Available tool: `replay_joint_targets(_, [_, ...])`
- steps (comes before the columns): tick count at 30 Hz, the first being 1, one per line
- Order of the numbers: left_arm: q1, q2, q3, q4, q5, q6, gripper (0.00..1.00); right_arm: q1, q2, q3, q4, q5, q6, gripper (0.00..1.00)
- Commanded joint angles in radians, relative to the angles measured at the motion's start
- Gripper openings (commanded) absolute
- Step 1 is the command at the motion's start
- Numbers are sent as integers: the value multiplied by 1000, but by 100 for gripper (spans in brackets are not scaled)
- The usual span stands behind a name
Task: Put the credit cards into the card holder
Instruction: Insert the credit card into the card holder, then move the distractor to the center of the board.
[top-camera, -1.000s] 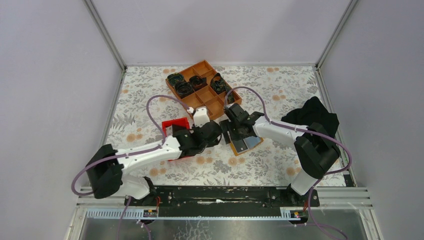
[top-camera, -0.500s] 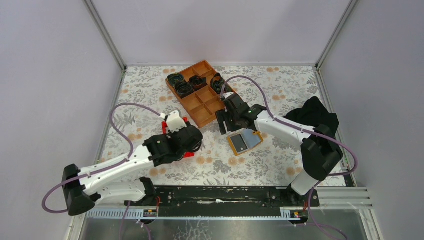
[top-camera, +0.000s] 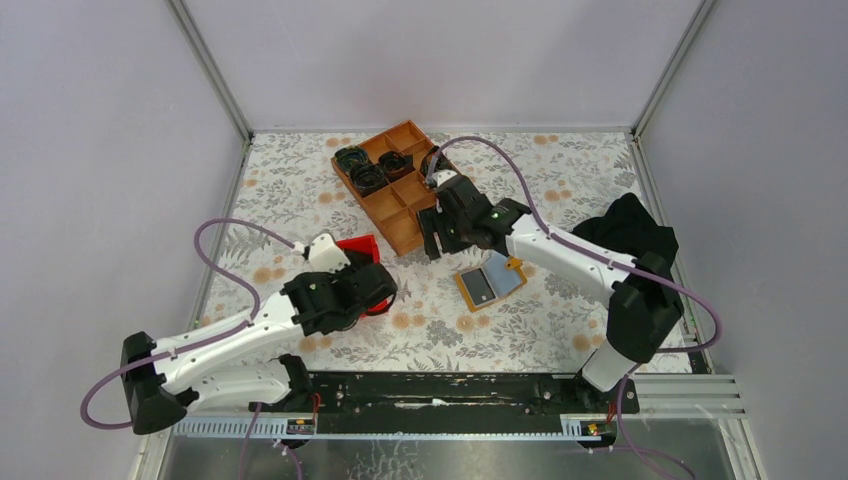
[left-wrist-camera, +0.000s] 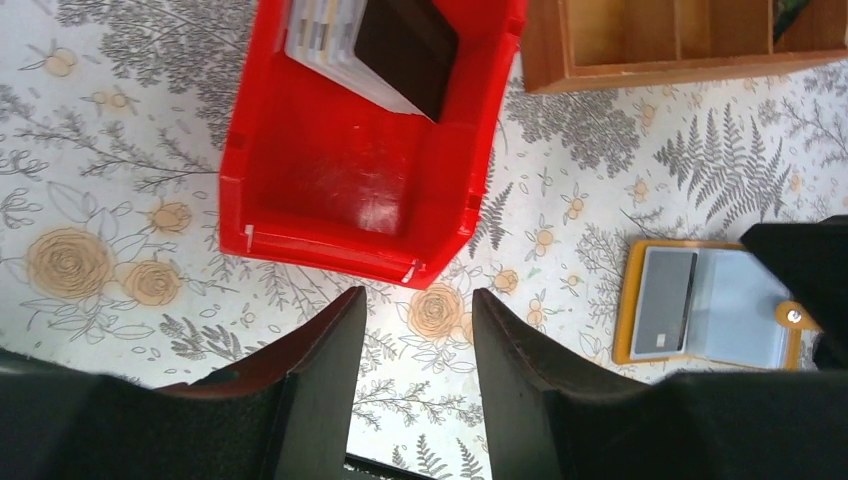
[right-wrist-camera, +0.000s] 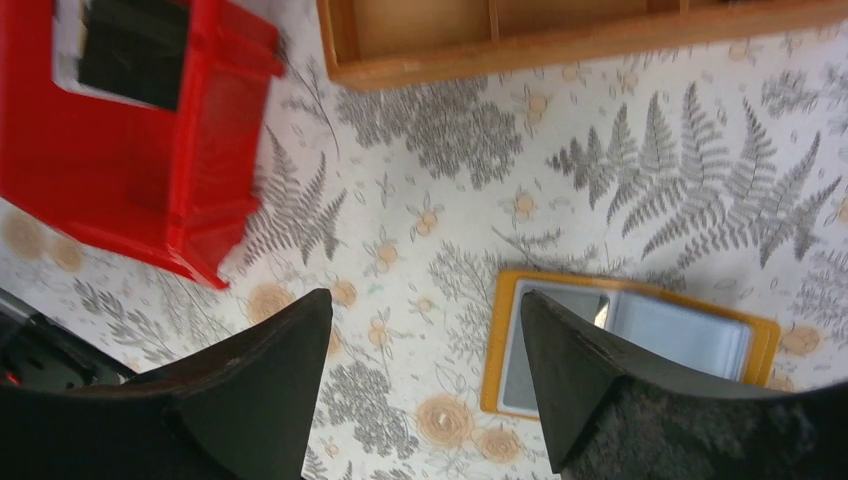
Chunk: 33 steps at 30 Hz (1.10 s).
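**Item 1 – credit cards** (left-wrist-camera: 318, 35). Loc: pale stack leaning in the far end of the red bin (left-wrist-camera: 330, 190), upper left of the left wrist view. A dark flat piece (left-wrist-camera: 405, 45) overlaps the stack; card or not, can't tell. Likely handling: thin, stiff, light, slick faces. Lying flat they give no purchase, so pinch across the two long edges, or take a raised short edge where the stack leans on the bin wall. One at a time, since stacked cards prob. slide apart.

**Item 2 – card holder** (top-camera: 490, 283). Loc: centre-right of the top view, lying open on the floral tablecloth (top-camera: 290, 190), apart from the bin. Tan-orange border, one grey panel and one paler bluish panel. Whether the grey panel is a seated card, can't tell. Likely handling: soft, flat, light, so it prob. shifts or folds if pushed. Slot mouths look narrow, so a card should go in edge-on at a low angle, w/ the other arm pinning the border.

**Item 3 – left gripper** (left-wrist-camera: 415, 310). Above the near edge of the bin, lower centre of its own view. Jaws moderately apart, nothing between them.

**Item 4 – right gripper** (right-wrist-camera: 422, 310). Over the tablecloth between bin and holder. Jaws wide apart, empty.

**Misc.** Compartment tray (top-camera: 400, 215), upper centre of the top view; black cloth (top-camera: 625, 230) at right.
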Motion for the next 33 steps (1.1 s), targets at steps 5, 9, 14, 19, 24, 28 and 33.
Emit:
replay_joint_targets(5, [1, -84, -64, -160, -71, -175, 52, 3, 186, 249, -42, 29, -23, 75])
replay_joint_targets(9, [2, -86, -75, -185, -66, -199, 53, -13, 301, 370, -58, 28, -60, 74])
replay_joint_targets(14, [10, -110, -91, -208, -74, -216, 54, -37, 409, 459, -46, 28, -111, 72])
replay_joint_targets(19, [21, -134, -109, -221, -82, -224, 55, -67, 503, 536, -43, 31, -142, 71])
replay_joint_targets(24, [24, -150, -115, -229, -90, -228, 55, -97, 589, 615, -43, 0, -158, 66])
replay_joint_targets(28, [24, -154, -109, -242, -99, -237, 55, -102, 672, 682, -63, 2, -176, 61])
replay_joint_targets(33, [26, -170, -110, -250, -107, -252, 55, -102, 741, 732, -78, 13, -177, 46])
